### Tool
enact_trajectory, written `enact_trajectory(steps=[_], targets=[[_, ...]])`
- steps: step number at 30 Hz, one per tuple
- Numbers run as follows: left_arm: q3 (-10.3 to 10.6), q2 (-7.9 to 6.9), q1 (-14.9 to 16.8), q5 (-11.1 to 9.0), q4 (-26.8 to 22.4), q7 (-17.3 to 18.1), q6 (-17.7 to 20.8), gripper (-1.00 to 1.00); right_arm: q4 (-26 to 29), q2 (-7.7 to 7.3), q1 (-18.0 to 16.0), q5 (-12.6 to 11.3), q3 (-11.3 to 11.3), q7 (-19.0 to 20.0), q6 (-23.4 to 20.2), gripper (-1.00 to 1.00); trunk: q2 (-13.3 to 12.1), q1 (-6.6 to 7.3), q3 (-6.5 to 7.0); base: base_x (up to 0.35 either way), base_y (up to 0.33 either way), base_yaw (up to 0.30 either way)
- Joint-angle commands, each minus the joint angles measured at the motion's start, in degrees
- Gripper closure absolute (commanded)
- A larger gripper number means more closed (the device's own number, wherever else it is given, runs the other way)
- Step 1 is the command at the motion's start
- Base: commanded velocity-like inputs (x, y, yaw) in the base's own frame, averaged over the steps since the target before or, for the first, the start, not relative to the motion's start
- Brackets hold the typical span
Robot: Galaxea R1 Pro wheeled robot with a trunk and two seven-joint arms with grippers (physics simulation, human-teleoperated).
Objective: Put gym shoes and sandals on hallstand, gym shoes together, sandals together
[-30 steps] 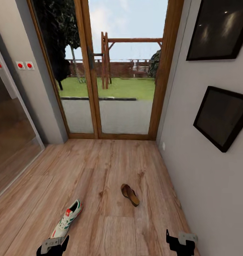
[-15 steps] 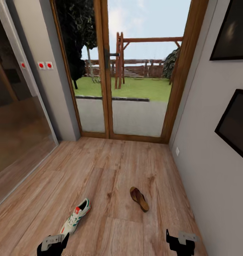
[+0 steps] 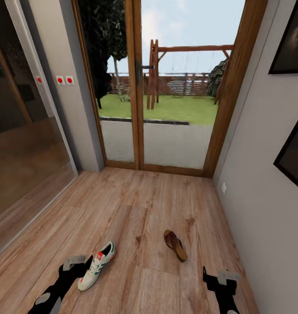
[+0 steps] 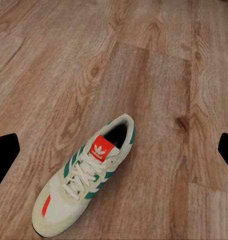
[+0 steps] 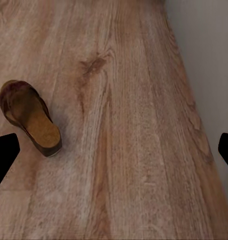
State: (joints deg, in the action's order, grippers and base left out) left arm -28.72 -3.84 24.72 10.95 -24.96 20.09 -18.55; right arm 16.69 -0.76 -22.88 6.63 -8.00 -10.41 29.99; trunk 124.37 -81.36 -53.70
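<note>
The robot is getting ready to pick a shoe off the floor (image 3: 136, 244). One gym shoe (image 3: 97, 265) lies at about 7 o'clock in the head view, white with green stripes. One sandal (image 3: 174, 245) lies at about 5 o'clock, well apart from the shoe.

The left gripper (image 3: 77, 263) is just beside the shoe, at its 9 o'clock side. To do this well, I think it should come down over the middle of the shoe, with one finger on each long side, and squeeze slowly so the shoe does not slide away. The shoe looks light and should lift easily.

In the left wrist view the shoe (image 4: 87, 176) lies between two dark fingertips (image 4: 4, 155) that stand far apart. So the left jaws are wide and hold nothing.

The right gripper (image 3: 216, 279) hangs at about 5 o'clock, near the wall. Its jaws are wide too, with nothing in them. The sandal (image 5: 29, 117) lies off to one side of it.
</note>
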Motion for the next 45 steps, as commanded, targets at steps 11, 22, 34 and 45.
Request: enact_trajectory(steps=[11,22,34,45], targets=[[4.23,1.11,11.45,1.06,0.0,0.25,11.12,-1.0,10.79,-0.43,-0.04,3.05,-0.34,3.32,-15.86,-1.0,0.02,0.01,-0.05,0.0,0.0,0.003],[10.24,3.66,12.93,0.96,0.07,-4.14,11.2,-1.0,13.22,-0.47,0.01,3.37,-0.28,5.32,-20.62,-1.0,0.02,0.01,-0.05,0.002,0.0,0.0],[10.45,3.59,12.99,0.92,-0.04,-4.24,11.09,-1.0,12.58,-1.42,0.02,3.47,-0.23,5.4,-20.59,-1.0,0.02,0.01,-0.05,0.256,-0.068,0.0],[10.44,3.66,12.99,0.91,-0.08,-3.97,11.08,-1.0,10.38,-1.92,0.03,3.39,-0.21,5.4,-20.58,-1.0,0.02,0.01,-0.05,0.287,-0.158,0.0]])
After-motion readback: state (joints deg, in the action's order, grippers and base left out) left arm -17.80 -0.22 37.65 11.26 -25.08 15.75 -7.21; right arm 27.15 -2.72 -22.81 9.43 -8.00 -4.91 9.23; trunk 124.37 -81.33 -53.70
